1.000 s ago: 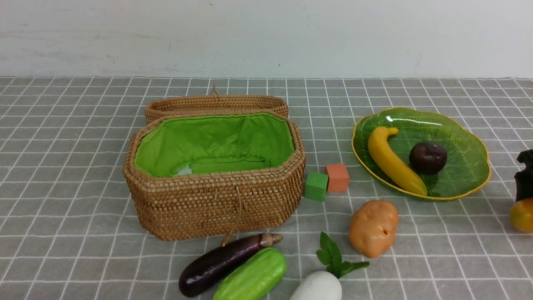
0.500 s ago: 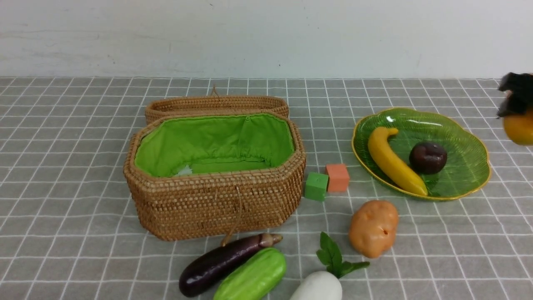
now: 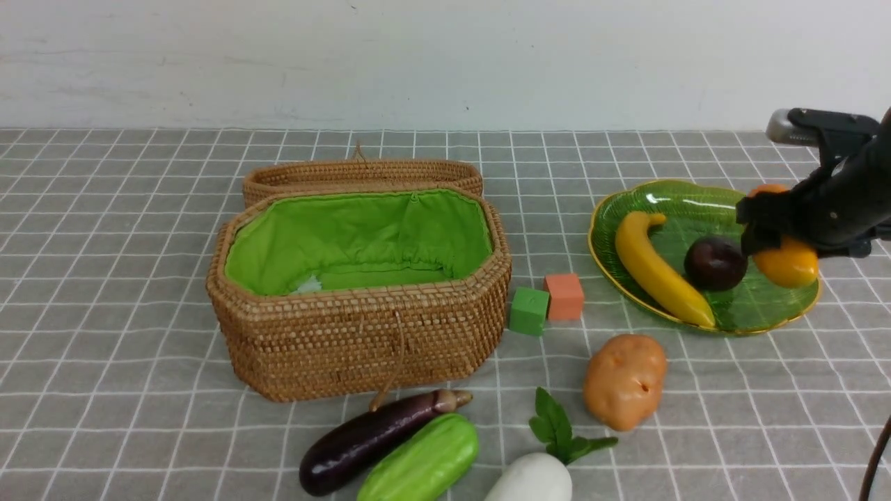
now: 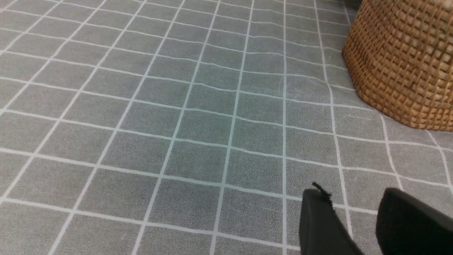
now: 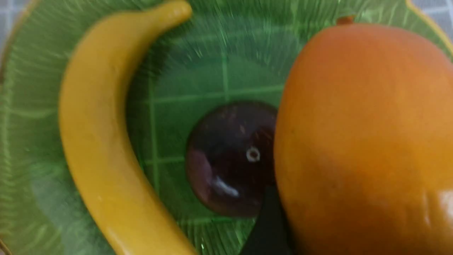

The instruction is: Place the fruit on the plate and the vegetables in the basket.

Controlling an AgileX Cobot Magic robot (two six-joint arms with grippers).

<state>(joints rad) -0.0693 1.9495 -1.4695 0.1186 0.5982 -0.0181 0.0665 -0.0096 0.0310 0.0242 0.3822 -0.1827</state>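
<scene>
My right gripper (image 3: 779, 240) is shut on the orange-yellow mango (image 3: 790, 264), low over the right side of the green glass plate (image 3: 696, 191). One black finger (image 5: 269, 226) lies against the mango (image 5: 364, 124). On the plate lie the yellow banana (image 3: 658, 275) and the dark plum (image 3: 715, 263). The eggplant (image 3: 369, 438), cucumber (image 3: 421, 463), white radish (image 3: 532, 480) and potato (image 3: 624, 379) lie on the cloth before the open wicker basket (image 3: 362, 334). My left gripper (image 4: 354, 198) stands open over bare cloth, left of the basket (image 4: 400, 60).
A green cube (image 3: 529, 311) and an orange cube (image 3: 564, 296) sit between basket and plate. The basket's lid (image 3: 362, 174) lies folded back behind it. A grey checked cloth covers the table up to a white wall.
My right gripper lifted the mango from the table's right edge, swung in from the right and came down over the plate's right side. Everything else stayed put.
</scene>
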